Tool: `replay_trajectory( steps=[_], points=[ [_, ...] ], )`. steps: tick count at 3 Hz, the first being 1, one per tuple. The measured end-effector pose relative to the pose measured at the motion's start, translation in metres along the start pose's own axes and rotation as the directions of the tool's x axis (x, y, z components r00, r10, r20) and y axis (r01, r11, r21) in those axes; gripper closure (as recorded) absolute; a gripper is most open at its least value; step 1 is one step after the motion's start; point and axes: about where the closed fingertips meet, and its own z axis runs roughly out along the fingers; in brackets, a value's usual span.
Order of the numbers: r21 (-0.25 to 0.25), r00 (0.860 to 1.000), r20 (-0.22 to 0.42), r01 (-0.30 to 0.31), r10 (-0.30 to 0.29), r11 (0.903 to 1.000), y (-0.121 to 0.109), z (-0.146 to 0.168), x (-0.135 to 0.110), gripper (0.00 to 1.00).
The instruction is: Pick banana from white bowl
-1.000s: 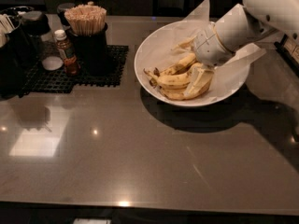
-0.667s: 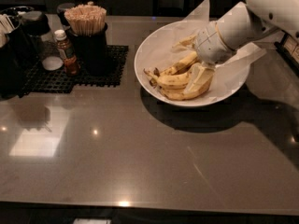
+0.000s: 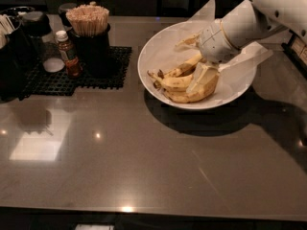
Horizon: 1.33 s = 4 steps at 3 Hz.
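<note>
The white bowl [image 3: 153, 47] stands on the dark table at the back right, with a crinkled white paper liner [image 3: 240, 63] in it. Three yellow, brown-spotted bananas lie side by side in the bowl. The middle banana [image 3: 175, 83] has a thin dark stem pointing left. My gripper [image 3: 200, 76] reaches down into the bowl from the upper right. It rests on the right ends of the bananas and hides part of them. My white arm [image 3: 249, 20] covers the bowl's far right side.
A black mat [image 3: 72, 78] at the back left carries a small sauce bottle [image 3: 68, 53], a black cup of wooden sticks [image 3: 90, 28] and dark containers [image 3: 19, 47]. The glossy table [image 3: 144, 162] runs to the front edge.
</note>
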Motion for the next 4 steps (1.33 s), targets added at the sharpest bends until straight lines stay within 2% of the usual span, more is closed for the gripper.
replay_trajectory(
  steps=[2,3,4],
  points=[
    [-0.028,0.998,0.057,-0.017,0.018,0.9995,0.002,0.021,-0.012,0.26],
    [-0.045,0.996,0.084,-0.036,0.040,0.9983,0.007,0.033,-0.016,0.45],
    [-0.048,0.992,0.093,-0.077,0.082,0.9959,0.014,0.036,-0.014,0.68]
  ],
)
